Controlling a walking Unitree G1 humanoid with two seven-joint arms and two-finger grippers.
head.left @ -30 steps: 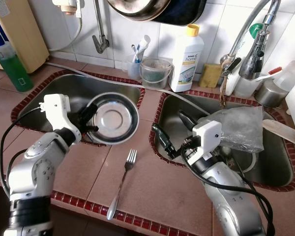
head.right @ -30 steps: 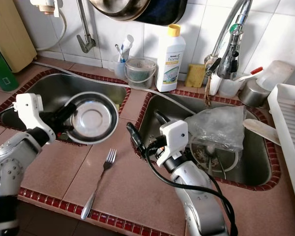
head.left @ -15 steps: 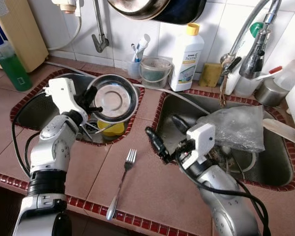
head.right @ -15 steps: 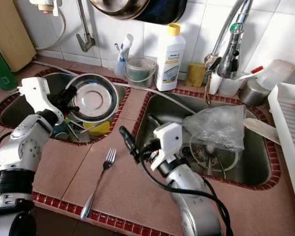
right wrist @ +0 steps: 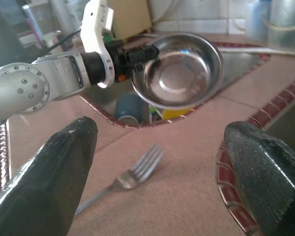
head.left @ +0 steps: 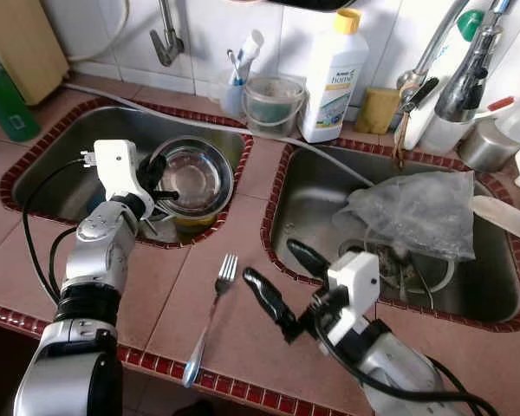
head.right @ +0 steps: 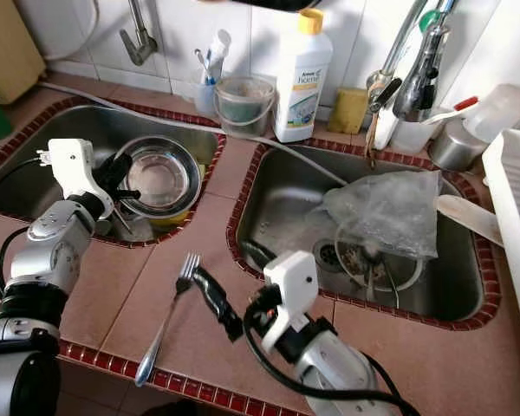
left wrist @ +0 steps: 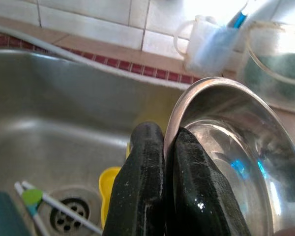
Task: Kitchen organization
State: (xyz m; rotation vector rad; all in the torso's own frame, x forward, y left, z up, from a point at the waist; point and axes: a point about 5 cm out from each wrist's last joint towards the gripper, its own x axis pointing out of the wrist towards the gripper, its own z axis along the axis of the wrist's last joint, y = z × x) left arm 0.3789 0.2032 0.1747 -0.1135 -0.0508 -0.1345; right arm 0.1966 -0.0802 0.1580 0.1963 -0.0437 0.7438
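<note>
My left gripper [head.left: 159, 182] is shut on the rim of a steel bowl [head.left: 193, 176] and holds it over the left sink [head.left: 78, 156]. In the left wrist view the fingers [left wrist: 147, 167] pinch the bowl [left wrist: 231, 147] at its edge, above a yellow cup [left wrist: 110, 189]. A fork [head.left: 210, 314] lies on the tiled counter in front of the sinks. My right gripper [head.left: 286, 282] hovers open just right of the fork, above the counter. In the right wrist view the fork [right wrist: 125, 181] lies between the spread fingers.
A crumpled plastic bag [head.left: 407, 212] lies in the right sink [head.left: 303, 195] over some dishes. A detergent bottle [head.left: 334, 74], a plastic tub [head.left: 271, 102], a cup of toothbrushes [head.left: 237, 87], a sponge [head.left: 377, 108] and the faucet [head.left: 464, 78] line the back. A dish rack [head.right: 513, 199] stands at the right.
The camera has tipped down. My left gripper lifted the bowl, tilted it, then lowered it over the yellow cup. My right gripper left the right sink's rim for the counter beside the fork.
</note>
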